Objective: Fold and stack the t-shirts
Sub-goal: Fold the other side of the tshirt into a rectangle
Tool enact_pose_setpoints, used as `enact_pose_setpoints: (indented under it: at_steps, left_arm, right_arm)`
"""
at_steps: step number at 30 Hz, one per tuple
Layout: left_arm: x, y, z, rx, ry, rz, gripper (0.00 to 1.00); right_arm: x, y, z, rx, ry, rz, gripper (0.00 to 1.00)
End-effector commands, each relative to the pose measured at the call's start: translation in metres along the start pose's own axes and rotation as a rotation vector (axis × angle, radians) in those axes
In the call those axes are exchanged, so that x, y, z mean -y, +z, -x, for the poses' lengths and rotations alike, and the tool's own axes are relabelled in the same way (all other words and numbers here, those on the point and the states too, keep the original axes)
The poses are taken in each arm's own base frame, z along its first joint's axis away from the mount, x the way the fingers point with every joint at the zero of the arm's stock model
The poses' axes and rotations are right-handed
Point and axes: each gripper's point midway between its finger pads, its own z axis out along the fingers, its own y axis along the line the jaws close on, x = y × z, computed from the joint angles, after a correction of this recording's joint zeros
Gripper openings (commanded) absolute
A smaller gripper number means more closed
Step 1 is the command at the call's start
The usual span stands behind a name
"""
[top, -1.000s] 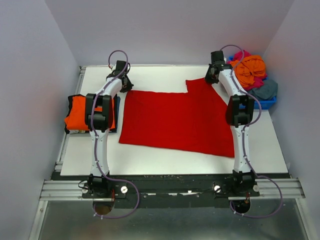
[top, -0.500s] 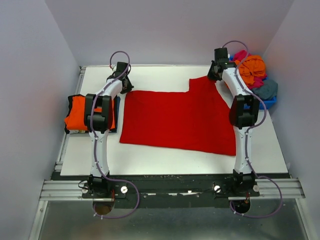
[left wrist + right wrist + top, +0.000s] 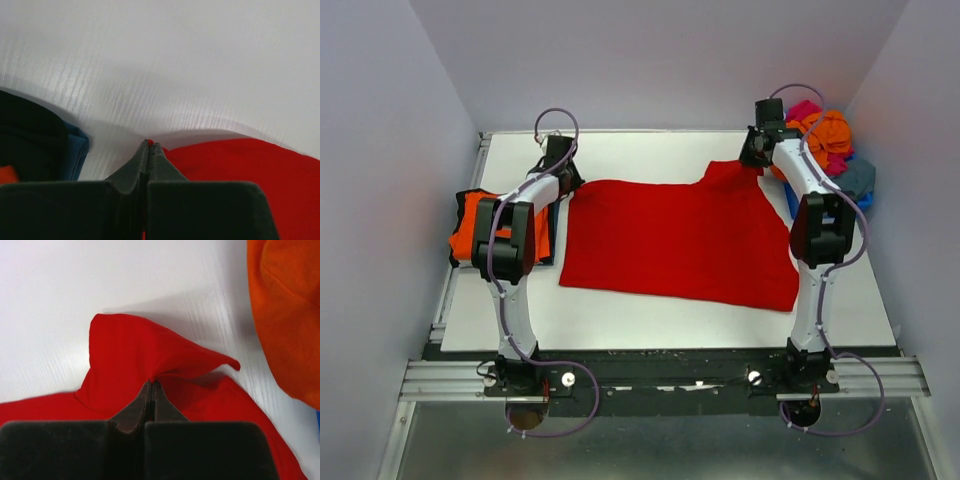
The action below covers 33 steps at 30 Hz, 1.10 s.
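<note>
Far left of the table [image 3: 650, 148]: the folded orange t-shirt [image 3: 472, 228] lies on top of a stack, with a black t-shirt [image 3: 25, 132] and a grey-blue t-shirt [image 3: 76, 152] showing beneath it in my left wrist view.

Just right of that stack is my left gripper [image 3: 566, 180]. Its fingers are pressed together, and the far-left corner of the red t-shirt [image 3: 675, 240] comes right in at the tips. From the wrist, a sliver of red shows between the fingers, so I'm nipping that corner low against the white surface.

The red t-shirt is spread flat across the middle of the table, its long axis running left to right between my two arms. Its far edge is near the back of the table, and its near edge slants slightly toward me on the right. At the far right it juts out toward the back wall.

That jutting part is in my right gripper [image 3: 753, 160]. The fingers are clamped tight, pinching a fold of red cloth and drawing it into a small peaked ridge above the table.

Just beyond, on the right: a loose orange t-shirt [image 3: 285, 315] heaped with a magenta t-shirt [image 3: 804, 107] and another grey-blue one over the blue bin [image 3: 866, 203].
</note>
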Motion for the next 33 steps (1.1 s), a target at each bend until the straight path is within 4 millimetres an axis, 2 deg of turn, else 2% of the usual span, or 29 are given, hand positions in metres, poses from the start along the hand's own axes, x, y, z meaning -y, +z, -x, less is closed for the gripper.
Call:
enact_pose_setpoints:
  at_steps: [1, 12, 23, 29, 33]
  left_arm:
    - [0.01, -0.023, 0.031, 0.133, 0.02, -0.047, 0.0]
    - [0.01, -0.039, 0.028, 0.202, 0.081, -0.12, 0.0]
    - [0.018, -0.071, 0.028, 0.308, 0.088, -0.247, 0.0]
    - [0.014, -0.091, 0.032, 0.395, 0.119, -0.269, 0.0]
    - [0.007, -0.097, 0.03, 0.412, 0.131, -0.254, 0.0]
  right_arm:
    - [0.001, -0.029, 0.008, 0.035, -0.013, 0.024, 0.01]
    - [0.014, -0.066, -0.017, 0.015, -0.021, 0.016, 0.01]
    - [0.023, -0.095, -0.044, -0.008, -0.025, 0.029, 0.01]
    - [0.029, -0.112, -0.051, -0.003, -0.031, 0.024, 0.01]
    - [0.033, -0.122, -0.058, -0.013, -0.034, 0.02, 0.01]
